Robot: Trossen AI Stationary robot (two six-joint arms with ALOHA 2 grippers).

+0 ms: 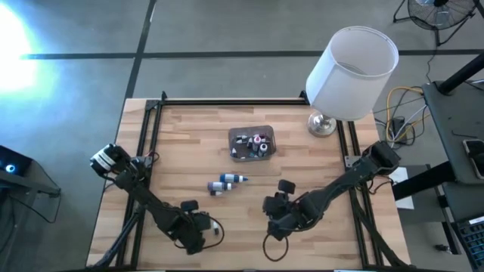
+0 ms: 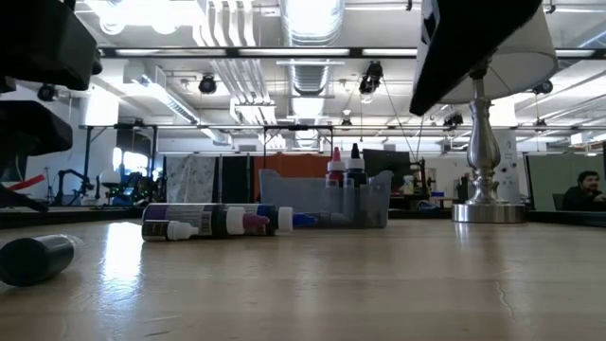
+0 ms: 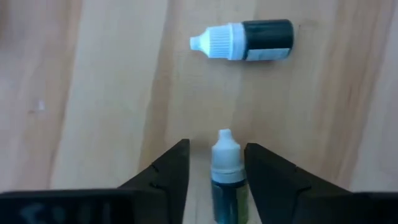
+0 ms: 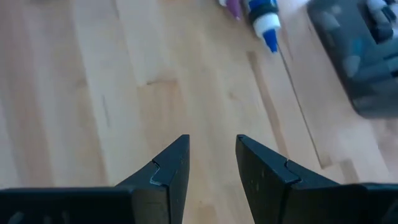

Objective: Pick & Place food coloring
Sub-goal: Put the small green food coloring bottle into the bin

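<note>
You see a pale wood-grain worktop (image 1: 318,151), a grey translucent tub (image 1: 252,143), and a white lampshade (image 1: 352,62) on a silver base. The bottles (image 3: 244,41) show dark bodies with white caps; one nearby (image 4: 264,20) has a blue tip. Both tools are black.

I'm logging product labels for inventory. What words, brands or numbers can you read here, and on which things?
None can be read.
Bottles lying on the table: dark labels, print too blurred.
Bottle between the left end effector's fingers: no text visible.
Tub and lamp: no markings visible.

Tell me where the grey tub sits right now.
In the high view the grey tub sits mid-table toward the far edge, left of the lamp, with loose bottles lying just nearer the arms.
</note>
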